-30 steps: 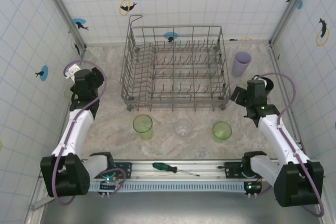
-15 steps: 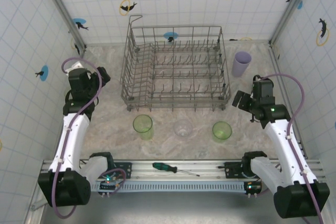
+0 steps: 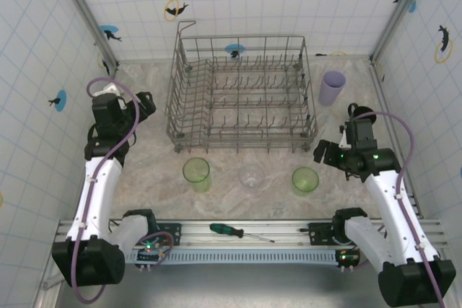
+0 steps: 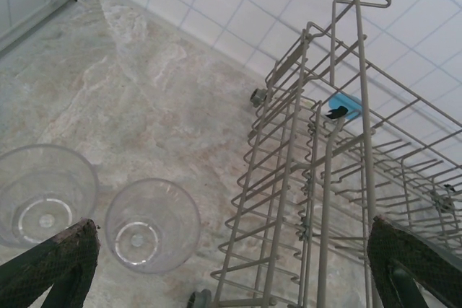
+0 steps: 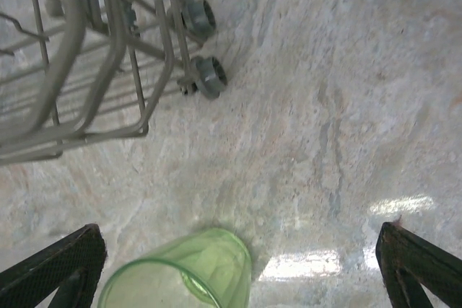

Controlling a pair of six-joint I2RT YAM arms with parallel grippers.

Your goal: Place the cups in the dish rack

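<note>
The grey wire dish rack (image 3: 242,95) stands empty at the back middle of the table. In front of it stand a green cup (image 3: 196,174), a clear cup (image 3: 252,175) and a second green cup (image 3: 305,179). A lilac cup (image 3: 331,87) stands right of the rack. My left gripper (image 3: 144,102) hangs open off the rack's left side (image 4: 325,178), and in its wrist view two clear cups (image 4: 43,192) (image 4: 151,223) stand below it. My right gripper (image 3: 325,153) is open above and behind the right green cup (image 5: 180,275), apart from it.
The rack's small wheels (image 5: 202,70) sit at its near right corner. A green-handled screwdriver (image 3: 234,231) lies on the rail at the near edge. Tiled walls close in the left, right and back. Bare marbled table (image 5: 339,142) lies right of the green cup.
The left gripper has lifted and shifted slightly right beside the rack. The right gripper has come nearer and turned left toward the right green cup. Both stayed open.
</note>
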